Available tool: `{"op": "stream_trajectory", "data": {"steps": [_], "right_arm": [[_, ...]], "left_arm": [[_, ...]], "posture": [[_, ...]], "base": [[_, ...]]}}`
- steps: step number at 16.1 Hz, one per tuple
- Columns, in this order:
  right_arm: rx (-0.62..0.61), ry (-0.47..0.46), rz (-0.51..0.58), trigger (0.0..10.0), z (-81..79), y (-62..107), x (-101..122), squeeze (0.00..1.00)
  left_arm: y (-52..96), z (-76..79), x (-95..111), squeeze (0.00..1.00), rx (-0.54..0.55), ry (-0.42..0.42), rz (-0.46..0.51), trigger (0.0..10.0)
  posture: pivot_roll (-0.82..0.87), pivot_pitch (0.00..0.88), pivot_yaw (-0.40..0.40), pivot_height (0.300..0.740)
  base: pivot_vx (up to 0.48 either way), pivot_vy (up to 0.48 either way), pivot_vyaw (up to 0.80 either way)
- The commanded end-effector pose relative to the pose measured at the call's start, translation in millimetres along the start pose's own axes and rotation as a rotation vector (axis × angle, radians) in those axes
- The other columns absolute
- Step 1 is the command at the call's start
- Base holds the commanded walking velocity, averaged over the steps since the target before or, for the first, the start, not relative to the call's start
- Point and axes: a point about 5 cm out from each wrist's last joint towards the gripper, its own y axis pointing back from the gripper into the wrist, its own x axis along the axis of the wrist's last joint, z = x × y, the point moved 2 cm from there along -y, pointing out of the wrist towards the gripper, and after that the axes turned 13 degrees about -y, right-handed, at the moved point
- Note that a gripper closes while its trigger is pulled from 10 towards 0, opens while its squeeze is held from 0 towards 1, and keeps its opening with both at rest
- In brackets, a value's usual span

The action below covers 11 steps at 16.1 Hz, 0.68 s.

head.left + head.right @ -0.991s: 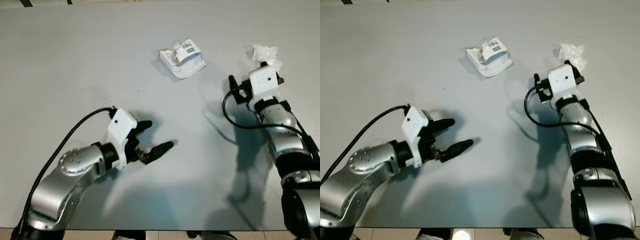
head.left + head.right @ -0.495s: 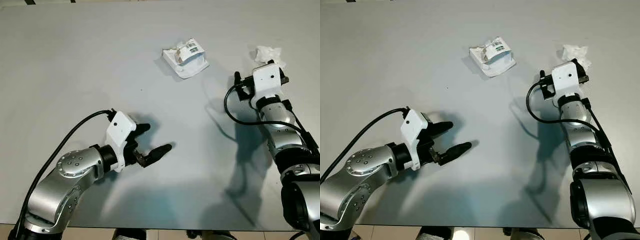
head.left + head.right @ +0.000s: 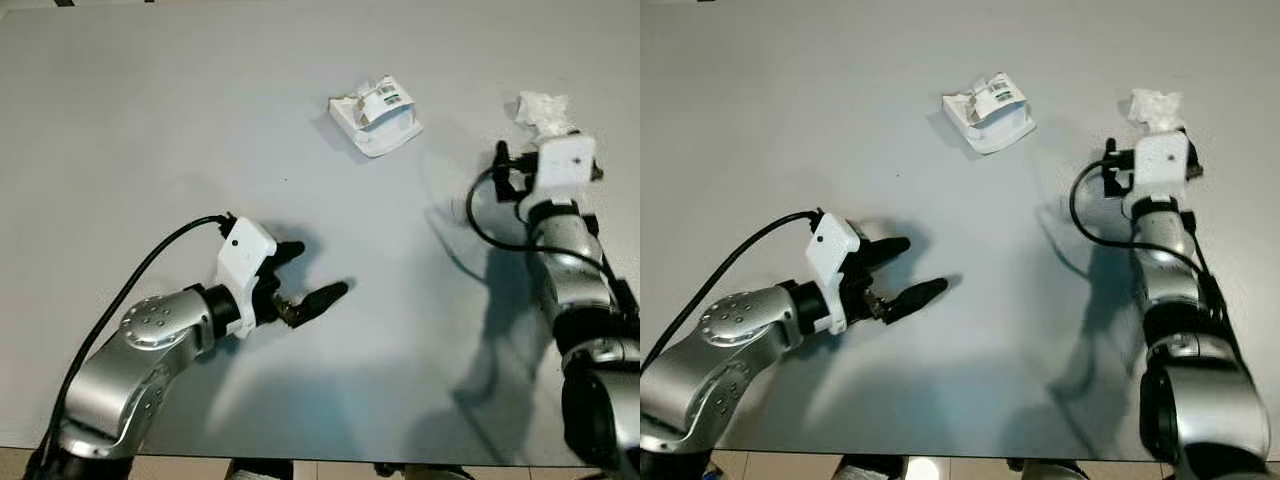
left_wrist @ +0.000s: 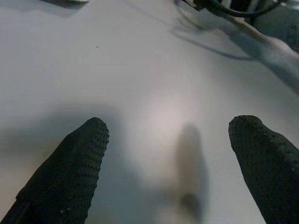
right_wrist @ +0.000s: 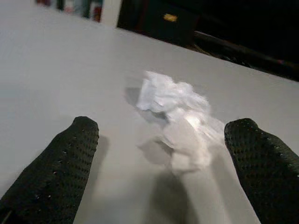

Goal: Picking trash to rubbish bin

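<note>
A crumpled white tissue [image 3: 543, 107] lies at the far right of the grey table [image 3: 150, 120]. In the right wrist view the tissue [image 5: 177, 112] sits just ahead of my right gripper [image 5: 163, 125], which is open with a finger on each side of it, not touching. From the head, the gripper's white wrist housing [image 3: 566, 164] sits just in front of the tissue. A crushed white packet with a printed label [image 3: 376, 115] lies near the middle, farther back. My left gripper [image 3: 320, 268] hovers open and empty low over the near left of the table.
The table's front edge [image 3: 300, 462] runs along the bottom of the head views. A black cable [image 3: 480, 225] loops off the right wrist, and another [image 3: 140, 275] trails from the left arm. Dark furniture [image 5: 187, 23] stands beyond the table's far edge.
My right gripper has shifted right and lined up in front of the tissue. The left arm has stayed nearly still. The camera has moved slightly.
</note>
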Motion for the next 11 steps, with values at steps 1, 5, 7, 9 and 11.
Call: {"op": "stream_trajectory", "data": {"steps": [1,5,7,9,11], "right_arm": [[-0.044,-0.059,0.059,10.0,2.9,4.7,5.2,0.00],[-0.060,-0.074,0.098,10.0,5.3,9.0,10.7,0.00],[-0.064,-0.084,0.104,10.0,8.9,10.2,14.9,0.00],[-0.060,-0.091,0.109,10.0,9.8,8.9,19.4,0.00],[-0.056,-0.089,0.109,10.0,9.3,7.6,21.4,0.00]], "left_arm": [[-3.9,2.2,-1.6,0.00,-0.015,-0.013,-0.004,10.0],[-16.6,1.2,1.4,0.00,-0.044,-0.020,0.028,10.0],[-23.1,0.6,1.3,0.00,-0.049,-0.023,0.038,10.0],[-25.8,-0.5,1.5,0.00,-0.046,-0.027,0.043,10.0],[-25.4,-0.3,-0.1,0.00,-0.044,-0.023,0.041,10.0]], "posture": [[0.43,0.300,0.065,0.740],[0.39,0.269,0.076,0.740],[0.37,0.259,0.072,0.740],[0.37,0.252,0.067,0.740],[0.37,0.253,0.066,0.740]], "base": [[0.000,0.000,0.00],[0.000,0.000,0.00],[0.000,0.000,0.00],[0.000,0.000,0.00],[0.000,0.000,0.00]]}}
